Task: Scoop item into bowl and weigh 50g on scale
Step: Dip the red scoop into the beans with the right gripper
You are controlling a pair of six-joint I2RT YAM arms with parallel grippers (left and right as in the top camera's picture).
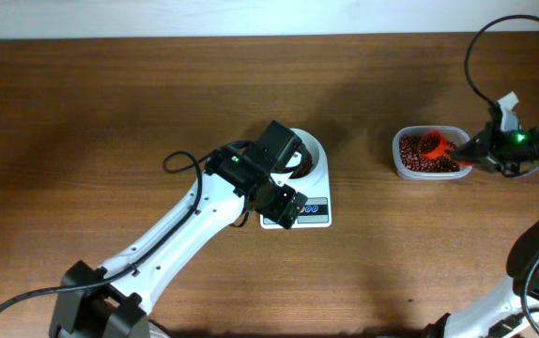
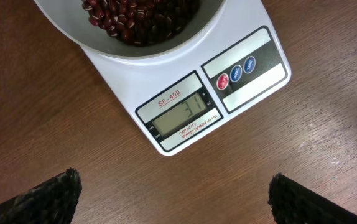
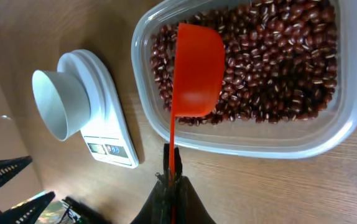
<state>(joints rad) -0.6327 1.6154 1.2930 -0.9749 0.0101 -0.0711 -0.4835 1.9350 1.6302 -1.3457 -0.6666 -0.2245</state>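
Right gripper [image 3: 171, 182] is clamped tight on the thin handle of the scoop [image 3: 197, 68]. The scoop lies over the tub [image 3: 328, 144], cup holding beans, just above the beans [image 3: 278, 56] that fill it. A part-load of beans also lies in the bowl [image 2: 166, 53], which stands on the scale [image 2: 241, 93], well left of the tub. Left gripper [image 2: 172, 199] hovers over the front of the scale, jaws wide apart, holding nothing. Display [image 2: 181, 119] is lit, digits too faint to read surely. Step in hand, by my reckoning: another dip. Push the lip in shallow, take a small load and level it before lifting so none roll onto the table [image 2: 41, 124]. Tip slowly over the bowl's centre and let the reading settle. Left arm clear of bowl and platform, else the weight reads false.
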